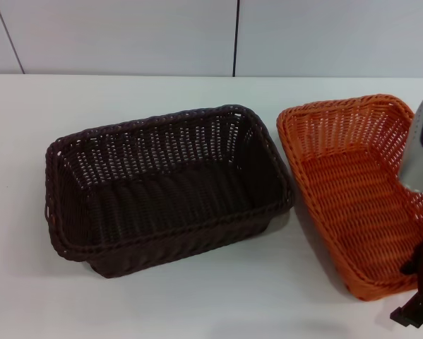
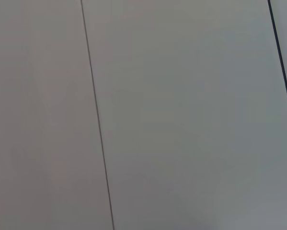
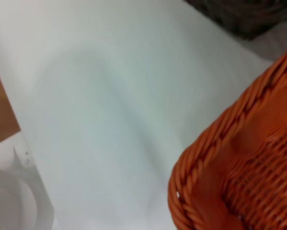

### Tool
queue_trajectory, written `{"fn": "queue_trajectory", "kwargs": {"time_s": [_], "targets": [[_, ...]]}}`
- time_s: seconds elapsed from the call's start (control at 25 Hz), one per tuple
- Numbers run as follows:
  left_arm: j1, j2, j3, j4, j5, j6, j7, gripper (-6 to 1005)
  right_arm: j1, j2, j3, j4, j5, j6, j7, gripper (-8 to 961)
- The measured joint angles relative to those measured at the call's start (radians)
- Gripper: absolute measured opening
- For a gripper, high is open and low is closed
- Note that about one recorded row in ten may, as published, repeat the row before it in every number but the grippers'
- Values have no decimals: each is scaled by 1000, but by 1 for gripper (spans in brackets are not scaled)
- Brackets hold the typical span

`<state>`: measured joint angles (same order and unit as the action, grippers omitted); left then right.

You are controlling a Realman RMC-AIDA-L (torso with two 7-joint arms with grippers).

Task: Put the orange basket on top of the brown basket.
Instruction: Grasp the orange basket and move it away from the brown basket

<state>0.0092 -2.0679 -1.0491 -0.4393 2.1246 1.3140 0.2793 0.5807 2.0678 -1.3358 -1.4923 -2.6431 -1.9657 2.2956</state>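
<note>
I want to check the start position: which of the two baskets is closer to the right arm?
The orange basket. The right arm reaches over its right side, while the brown basket stands apart, further to the left on the table.

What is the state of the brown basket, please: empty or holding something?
Empty: the head view looks straight into the brown basket and shows only its bare woven floor.

Occlusions and cut-off areas
Right end effector (image 1: 417, 293): cut by frame edge, fingers open; it covers the orange basket (image 1: 352, 191) far-side wall.
</note>
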Motion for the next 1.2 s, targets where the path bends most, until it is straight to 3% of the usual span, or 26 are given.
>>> {"fn": "queue_trajectory", "kwargs": {"time_s": [0.32, 0.52, 0.92, 1.2], "targets": [[-9, 2, -3, 12, 0, -5, -1, 696, 5, 6, -51, -16, -66, 35, 15, 806], [-15, 2, -6, 24, 0, -7, -2, 695, 27, 6, -58, 0, -97, 40, 40, 596], [-39, -1, 0, 66, 1, -11, -2, 695, 48, 6, -69, 51, -122, 72, 79, 421], [-38, 0, 0, 77, 5, -4, -2, 695, 27, 9, -57, -86, -78, 95, 169, 343]]}}
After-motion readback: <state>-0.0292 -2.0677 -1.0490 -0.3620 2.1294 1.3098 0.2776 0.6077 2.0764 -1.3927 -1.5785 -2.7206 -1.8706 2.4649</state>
